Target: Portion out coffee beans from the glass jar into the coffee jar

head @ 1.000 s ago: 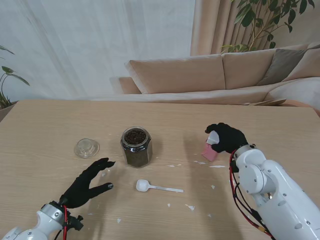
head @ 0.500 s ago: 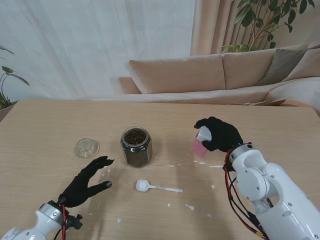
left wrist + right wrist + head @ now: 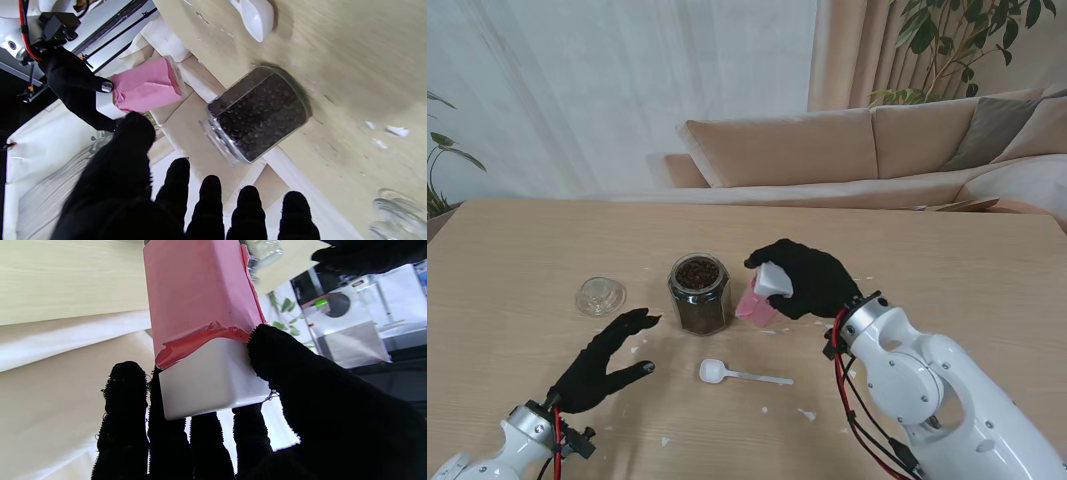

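Glass jar (image 3: 699, 293), one; white spoon (image 3: 742, 374), one

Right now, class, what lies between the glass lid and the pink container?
The open glass jar of coffee beans stands between lid and pink container, in the stand view.

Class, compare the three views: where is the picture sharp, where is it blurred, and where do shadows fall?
Stand view: sharp, with soft shadows by the glass jar and spoon. Left wrist view: beans crisp, spoon and table streaked. Right wrist view: the pink-and-white container in the right hand sharp, background soft.
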